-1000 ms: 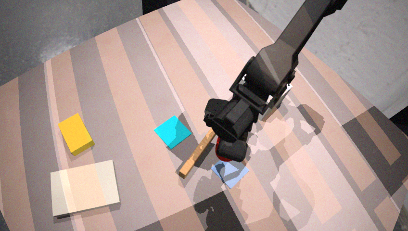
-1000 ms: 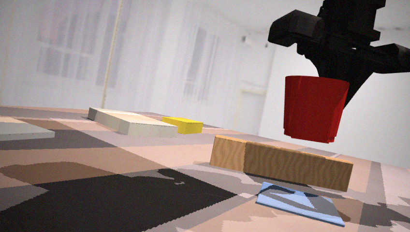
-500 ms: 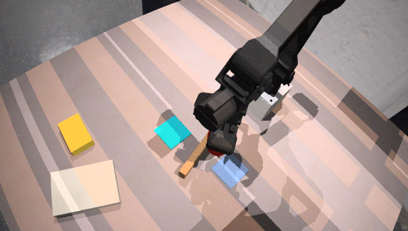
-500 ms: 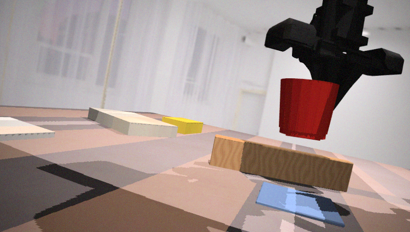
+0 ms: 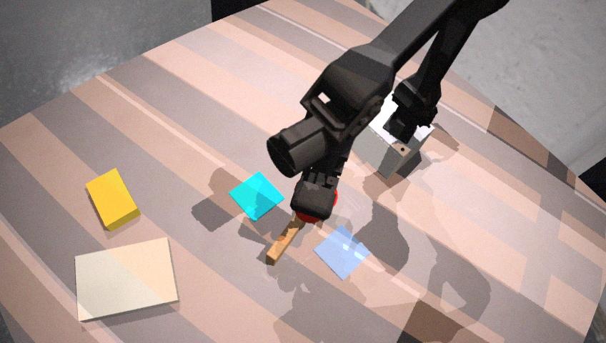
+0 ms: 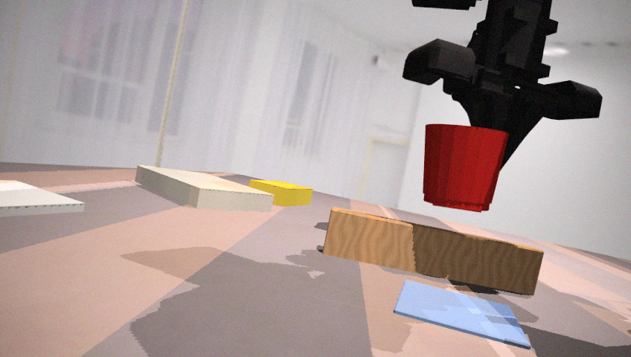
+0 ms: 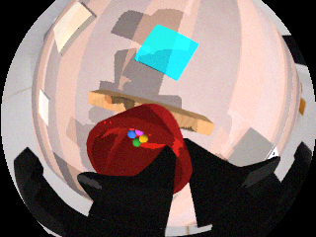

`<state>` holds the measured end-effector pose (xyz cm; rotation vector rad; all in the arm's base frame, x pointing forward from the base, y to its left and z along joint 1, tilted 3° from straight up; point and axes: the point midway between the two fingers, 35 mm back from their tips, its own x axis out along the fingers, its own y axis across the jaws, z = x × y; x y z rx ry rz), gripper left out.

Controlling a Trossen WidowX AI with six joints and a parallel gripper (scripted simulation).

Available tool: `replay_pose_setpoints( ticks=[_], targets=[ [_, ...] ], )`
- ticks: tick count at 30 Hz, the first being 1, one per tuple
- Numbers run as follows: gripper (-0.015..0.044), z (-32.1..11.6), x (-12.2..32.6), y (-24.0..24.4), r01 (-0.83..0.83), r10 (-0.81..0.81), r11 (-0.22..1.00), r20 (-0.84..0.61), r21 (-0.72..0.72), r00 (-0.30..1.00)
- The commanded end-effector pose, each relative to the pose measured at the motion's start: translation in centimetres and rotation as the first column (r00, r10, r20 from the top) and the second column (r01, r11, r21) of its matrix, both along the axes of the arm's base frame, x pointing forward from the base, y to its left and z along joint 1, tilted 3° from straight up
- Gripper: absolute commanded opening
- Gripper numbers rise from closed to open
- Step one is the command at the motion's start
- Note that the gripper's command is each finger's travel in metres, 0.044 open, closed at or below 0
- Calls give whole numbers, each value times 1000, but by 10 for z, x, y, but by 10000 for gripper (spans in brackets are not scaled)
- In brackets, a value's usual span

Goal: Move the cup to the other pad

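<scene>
The red cup (image 5: 309, 218) (image 6: 462, 168) (image 7: 111, 155) hangs in the air, roughly upright. My gripper (image 5: 314, 201) (image 7: 178, 142) is shut on its wall. Several coloured marbles (image 7: 137, 142) lie inside the cup. The cup is above the wooden bar (image 5: 281, 247) (image 6: 376, 239) (image 7: 197, 121), with a gap under it in the exterior view, near the bar's far end. The cyan pad (image 5: 256, 196) (image 7: 167, 51) lies beyond the bar. The blue pad (image 5: 342, 252) (image 6: 451, 305) lies on the other side; I cannot make it out in the wrist view. Neither pad bears anything.
A grey-white box (image 5: 376, 153) (image 7: 251, 145) stands beneath part of the arm. A yellow block (image 5: 111, 199) (image 6: 292, 194) and a cream slab (image 5: 127, 278) (image 6: 234, 198) lie farther off, on the left in the top view. The bar stands between the two pads.
</scene>
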<state>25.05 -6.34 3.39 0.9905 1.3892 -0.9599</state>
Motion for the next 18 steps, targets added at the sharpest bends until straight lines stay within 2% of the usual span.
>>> replay_pose_setpoints(
  ticks=[1,18],
  targets=[
    [0,1,3,-9,-4,4,1000,5,-5,1000],
    [0,1,5,-46,-4,4,1000,5,-8,1000]
  ],
)
